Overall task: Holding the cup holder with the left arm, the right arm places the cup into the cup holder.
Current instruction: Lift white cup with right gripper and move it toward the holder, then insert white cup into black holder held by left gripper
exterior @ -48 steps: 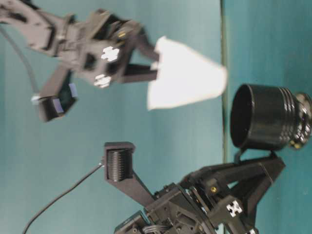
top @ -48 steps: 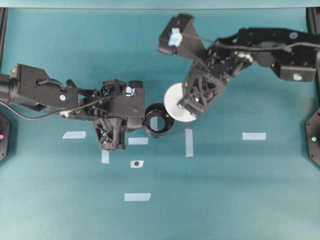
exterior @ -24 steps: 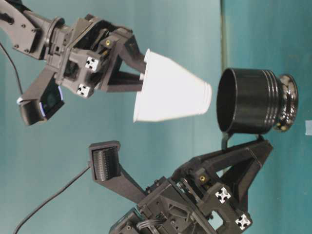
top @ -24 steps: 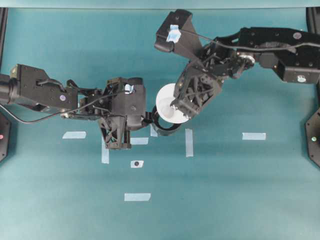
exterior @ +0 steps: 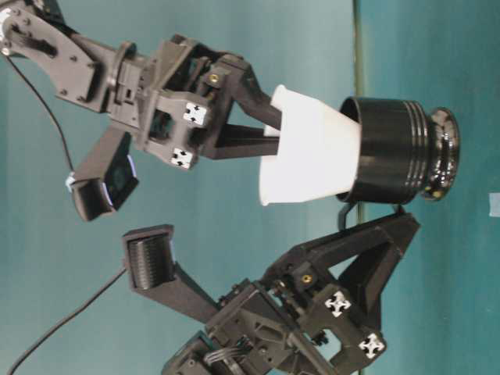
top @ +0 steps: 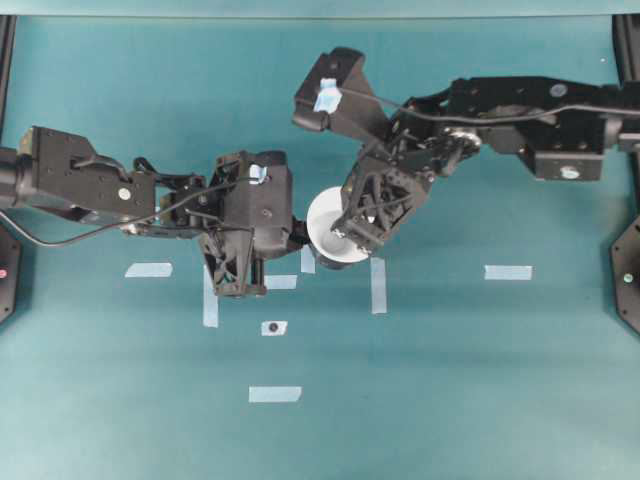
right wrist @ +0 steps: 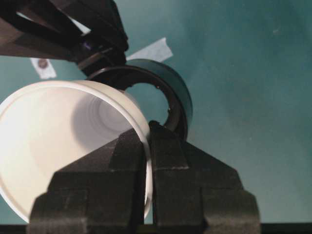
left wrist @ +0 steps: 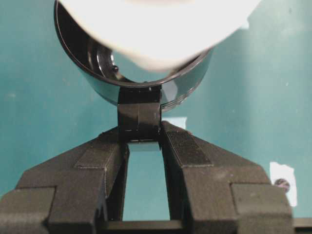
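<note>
The glossy black cup holder [exterior: 398, 148] hangs above the table, and my left gripper [left wrist: 141, 139] is shut on its small side tab [left wrist: 139, 119]. The white conical cup [exterior: 312, 156] has its narrow end inside the holder's mouth, while the wide rim still stands outside. My right gripper [right wrist: 148, 134] is shut on the cup's rim [right wrist: 58, 141], one finger inside and one outside. From overhead the cup [top: 325, 222] covers most of the holder, between the left gripper [top: 285, 240] and the right gripper [top: 345, 235].
Several pale blue tape strips lie on the teal table, such as the strip [top: 508, 272] at right, the strip [top: 275, 394] near the front and the upright strip [top: 378, 285] below the cup. A small tape patch with a dark dot [top: 272, 327] lies under the left gripper.
The right gripper carried the cup leftward to the holder, and the cup's narrow end went into the holder's mouth. The left gripper kept hold of the tab, shifting slightly.
</note>
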`<state>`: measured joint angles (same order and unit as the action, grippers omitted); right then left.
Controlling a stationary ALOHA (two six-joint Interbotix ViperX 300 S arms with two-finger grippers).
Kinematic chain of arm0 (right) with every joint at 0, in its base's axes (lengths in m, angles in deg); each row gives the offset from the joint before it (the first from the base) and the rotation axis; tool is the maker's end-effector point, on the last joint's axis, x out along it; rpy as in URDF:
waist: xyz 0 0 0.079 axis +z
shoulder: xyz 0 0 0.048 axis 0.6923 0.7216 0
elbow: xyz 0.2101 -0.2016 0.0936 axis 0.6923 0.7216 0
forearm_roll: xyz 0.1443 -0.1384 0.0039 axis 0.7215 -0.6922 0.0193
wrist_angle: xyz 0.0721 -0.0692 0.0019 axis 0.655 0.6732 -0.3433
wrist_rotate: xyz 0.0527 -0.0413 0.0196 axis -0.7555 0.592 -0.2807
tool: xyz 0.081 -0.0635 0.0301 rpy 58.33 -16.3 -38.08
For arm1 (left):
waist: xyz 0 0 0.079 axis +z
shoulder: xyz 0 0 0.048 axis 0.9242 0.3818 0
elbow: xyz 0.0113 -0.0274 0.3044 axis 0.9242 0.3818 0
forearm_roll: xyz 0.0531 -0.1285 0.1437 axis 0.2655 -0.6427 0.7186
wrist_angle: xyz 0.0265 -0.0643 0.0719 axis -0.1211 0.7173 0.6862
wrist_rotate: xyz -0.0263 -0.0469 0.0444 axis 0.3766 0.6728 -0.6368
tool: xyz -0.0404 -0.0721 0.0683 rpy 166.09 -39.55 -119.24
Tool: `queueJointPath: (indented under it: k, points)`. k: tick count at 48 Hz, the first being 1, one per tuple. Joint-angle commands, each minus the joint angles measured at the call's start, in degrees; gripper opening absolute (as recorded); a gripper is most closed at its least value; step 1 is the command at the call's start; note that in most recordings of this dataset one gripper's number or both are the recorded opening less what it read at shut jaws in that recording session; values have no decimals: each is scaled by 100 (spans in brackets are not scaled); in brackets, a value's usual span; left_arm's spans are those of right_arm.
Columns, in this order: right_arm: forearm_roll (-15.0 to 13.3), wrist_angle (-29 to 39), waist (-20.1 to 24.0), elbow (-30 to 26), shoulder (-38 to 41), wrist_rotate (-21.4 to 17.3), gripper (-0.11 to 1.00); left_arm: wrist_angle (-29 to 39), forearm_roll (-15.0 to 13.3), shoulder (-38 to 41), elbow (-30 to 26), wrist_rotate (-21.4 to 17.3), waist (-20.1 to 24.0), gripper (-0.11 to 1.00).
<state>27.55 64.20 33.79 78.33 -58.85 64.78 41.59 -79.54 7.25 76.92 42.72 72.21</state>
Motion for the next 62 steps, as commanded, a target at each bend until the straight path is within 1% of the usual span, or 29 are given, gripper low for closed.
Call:
queueJointPath:
  k: [1, 17, 22, 26, 29, 33, 41, 43, 44, 55, 62]
  points:
    - [18, -53, 26, -62, -105, 9, 4, -53, 9, -220, -132, 9, -9, 25]
    - [0, -97, 35, 0, -105, 18, 5, -149, 9, -220, -132, 9, -9, 25]
    - [18, -97, 35, 26, -97, 18, 10, -158, 9, -220, -132, 9, -9, 25]
    - [18, -88, 26, 35, -105, 9, 16, -167, 9, -220, -132, 9, -9, 25]
    - [18, -88, 35, 44, -105, 9, 24, -158, 9, -211, -132, 9, -9, 25]
    - [18, -88, 26, 44, -97, -18, 41, -167, 9, -220, -132, 9, -18, 25]
    - [18, -97, 44, 0, -141, -44, 81, -158, 9, -211, -114, 9, -26, 25]
    - [18, -105, 44, -18, -176, -44, 88, -167, 9, -220, -114, 9, -35, 25]
    - [18, -105, 44, -18, -193, -44, 90, -167, 9, -211, -114, 9, -35, 25]
    - [18, -123, 44, -97, -431, -44, 88, -167, 9, -176, -97, 9, -62, 25]
    - [18, -123, 44, -105, -624, -53, 88, -290, 9, -141, -62, 18, -79, 25]
